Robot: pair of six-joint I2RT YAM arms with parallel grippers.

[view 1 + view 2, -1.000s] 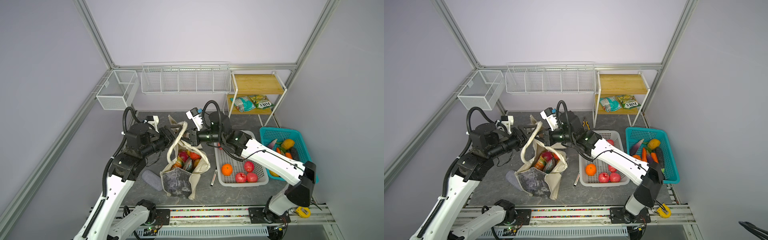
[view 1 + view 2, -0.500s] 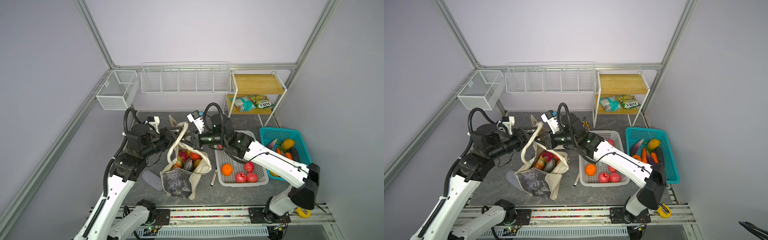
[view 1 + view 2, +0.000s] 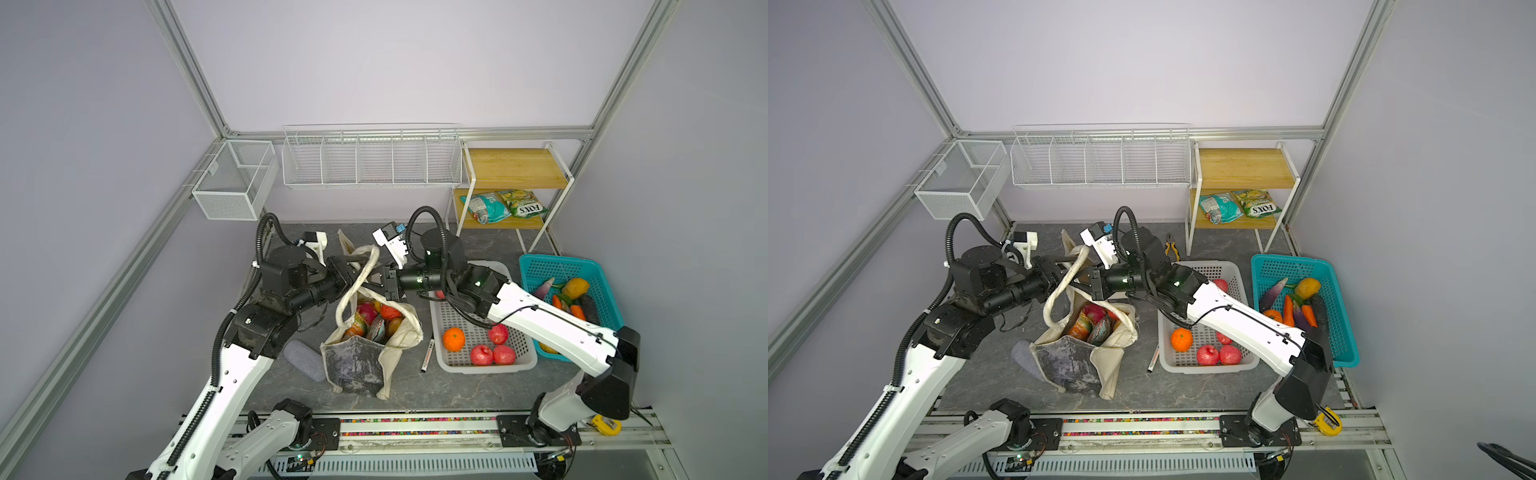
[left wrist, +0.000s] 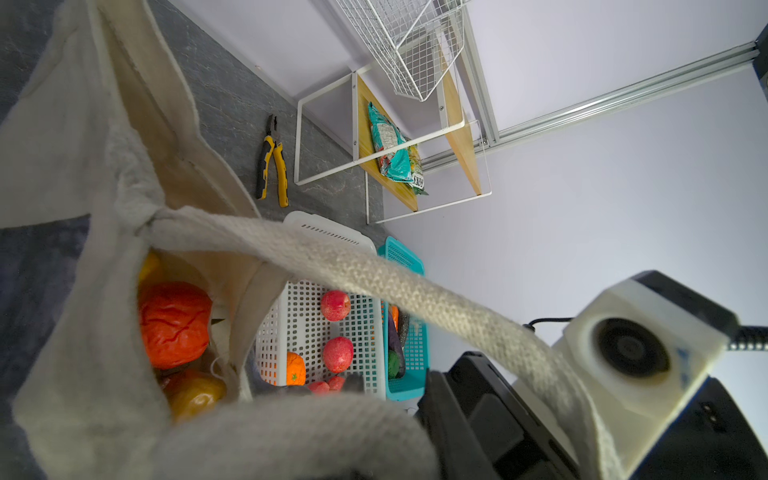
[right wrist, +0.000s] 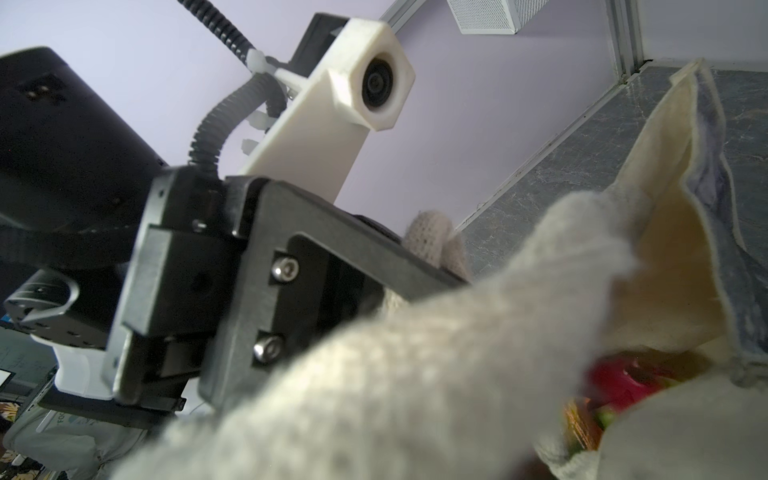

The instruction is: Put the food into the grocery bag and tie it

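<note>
Left wrist view: one strap handle [image 4: 415, 286] loops from the canvas tote [image 3: 357, 365] across in front of my right claw [image 3: 380, 283], which is not seen clenched on it. Whether my left claw [image 3: 360, 262] has pinched the second strap handle [image 4: 291, 432] I cannot tell; the loop lies across it.

The tote stands at centre frame in both top views, on the tabletop [image 3: 415, 390], with toy produce [image 3: 368, 311] inside.

Recommendation: confirm both pinches, then cross the straps above the mouth without tipping the tote.

Pose: both forearms level, claws facing each other, just apart, over the opening.
</note>
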